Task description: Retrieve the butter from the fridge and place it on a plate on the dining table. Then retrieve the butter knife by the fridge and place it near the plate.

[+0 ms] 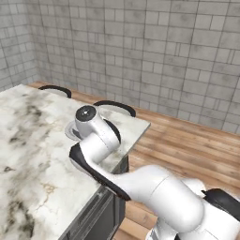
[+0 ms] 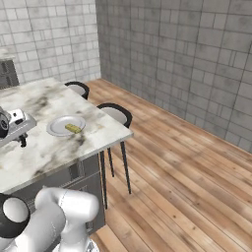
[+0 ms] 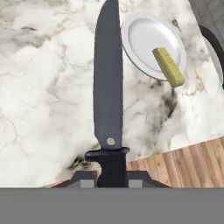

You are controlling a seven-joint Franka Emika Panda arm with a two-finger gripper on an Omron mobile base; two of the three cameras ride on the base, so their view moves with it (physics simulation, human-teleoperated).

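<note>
My gripper (image 3: 112, 178) is shut on the black handle of the butter knife (image 3: 108, 78). Its dark blade points out over the dining table (image 3: 39, 92), just left of the plate (image 3: 144, 37). The butter (image 3: 168, 66), a pale yellow-green stick, lies on the plate's near right rim. From the right base view the hand (image 2: 11, 126) hovers over the marble at the far left, a short way from the plate (image 2: 61, 124) and butter (image 2: 74, 128). In the left base view my arm hides most of the plate (image 1: 70, 131). The fridge is out of view.
Two black round-backed stools (image 2: 116, 111) (image 2: 78, 87) stand along the table's far edge (image 1: 136, 125). Wooden floor (image 2: 187, 167) runs beyond the table to grey tiled walls (image 1: 154, 51). The table edge lies just below the knife handle in the hand view.
</note>
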